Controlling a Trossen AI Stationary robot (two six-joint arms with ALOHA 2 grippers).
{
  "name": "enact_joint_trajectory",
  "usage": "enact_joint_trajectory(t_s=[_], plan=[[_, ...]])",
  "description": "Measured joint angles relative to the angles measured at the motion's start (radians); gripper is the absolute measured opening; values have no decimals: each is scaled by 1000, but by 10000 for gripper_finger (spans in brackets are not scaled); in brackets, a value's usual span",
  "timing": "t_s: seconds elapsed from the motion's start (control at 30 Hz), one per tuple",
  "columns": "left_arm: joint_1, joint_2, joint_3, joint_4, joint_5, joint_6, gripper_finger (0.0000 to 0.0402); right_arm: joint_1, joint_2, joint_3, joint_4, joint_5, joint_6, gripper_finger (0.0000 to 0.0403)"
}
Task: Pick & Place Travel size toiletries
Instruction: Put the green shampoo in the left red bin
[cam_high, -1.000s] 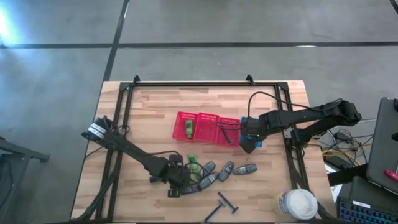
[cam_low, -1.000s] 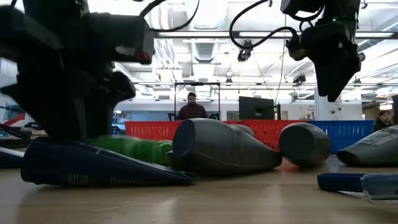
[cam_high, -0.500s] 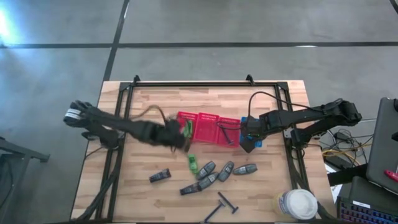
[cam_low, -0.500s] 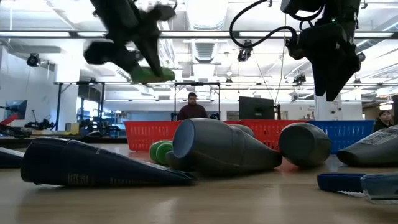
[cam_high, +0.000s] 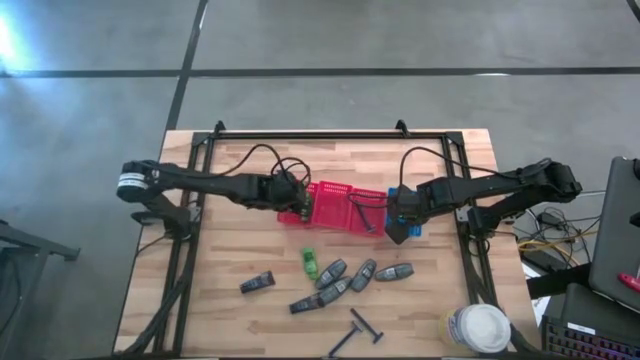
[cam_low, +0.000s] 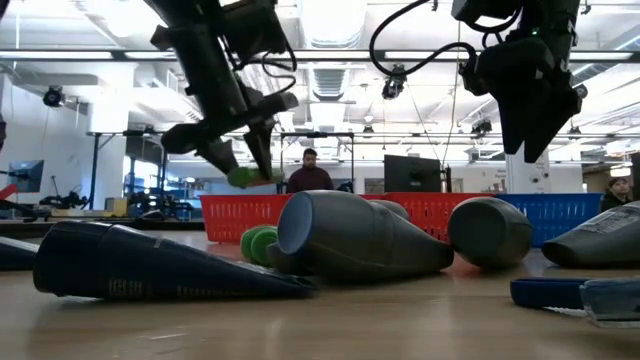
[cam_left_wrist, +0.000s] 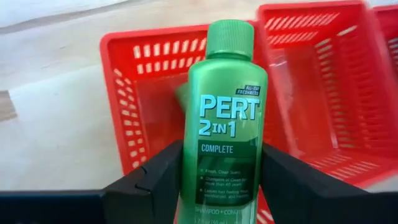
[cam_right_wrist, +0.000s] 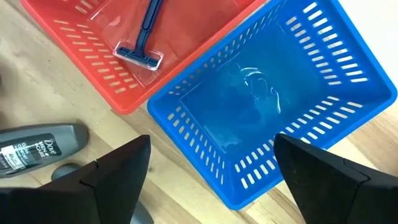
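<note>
Hovering over the leftmost red basket (cam_high: 300, 207), the left claw (cam_left_wrist: 221, 186) is clamped on a green Pert 2-in-1 shampoo bottle (cam_left_wrist: 225, 118), its two dark fingers (cam_left_wrist: 155, 183) pressing either side of the bottle, cap pointing away from the wrist; in the low view the bottle hangs clear above the basket row. A second green bottle (cam_high: 310, 262) lies on the wooden table (cam_high: 230, 250) just below the baskets, beside a cluster of dark grey tubes (cam_high: 362, 274), with another tube (cam_high: 257, 283) apart to the left and two dark blue razors near the front edge. The right claw (cam_right_wrist: 208, 180) is spread wide and empty above the blue basket (cam_right_wrist: 280, 106), next to a red basket (cam_right_wrist: 81, 56) holding a blue razor (cam_right_wrist: 144, 37). A white lidded container (cam_high: 478, 328) stands at the table's front right corner
</note>
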Motion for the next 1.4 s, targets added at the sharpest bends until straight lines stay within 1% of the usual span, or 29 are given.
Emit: enact_joint_trajectory(t_s=[0.17, 0.23, 0.27, 0.3, 0.33, 0.37, 0.43, 0.47, 0.53, 0.6, 0.7, 0.93, 1.07, 1.2, 1.3, 1.4], plan=[[-1, 5, -12, 12, 9, -21, 233, 0, 0, 0, 0, 0, 0, 325], [0, 0, -12, 15, 29, -22, 245, 0, 0, 0, 0, 0, -2, 323], [-1, -9, -12, 13, 42, 10, 249, 0, 0, 0, 0, 0, -4, 322], [-8, -21, -7, 14, 56, 74, 253, 0, 0, 0, -1, 0, -4, 322], [-23, -39, 0, 33, 70, 177, 254, 0, 0, 0, -1, 0, -5, 323], [-49, -60, 5, 71, 111, 336, 255, 0, 0, 0, -1, 0, -7, 324], [-124, -99, 11, 144, 229, 669, 254, 0, 0, 0, -2, 0, -11, 329], [-170, -108, 12, 167, 272, 820, 253, 0, 0, 0, -2, 0, -15, 332], [-260, -114, 12, 174, 294, 1059, 252, 0, 0, 0, -2, -3, -19, 337], [-321, -92, 11, 153, 294, 1255, 252, 0, 0, 0, -3, -4, -19, 342], [-356, -24, 12, 141, 288, 1433, 252, 0, 0, -1, -6, -19, -20, 348], [-338, 156, 125, 152, 310, 1648, 252, 0, 0, -1, -56, -38, -7, 354], [-312, 246, 192, 76, 366, 1724, 252, 0, -5, -1, -93, -38, 5, 354], [-293, 311, 248, -52, 366, 1838, 252, 0, -13, -1, -96, -37, 12, 360], [-275, 336, 268, -76, 364, 1902, 252, 0, -13, -1, -96, -37, 19, 361], [-259, 348, 271, -65, 366, 1925, 252, 0, -13, -1, -96, -35, 19, 357]])
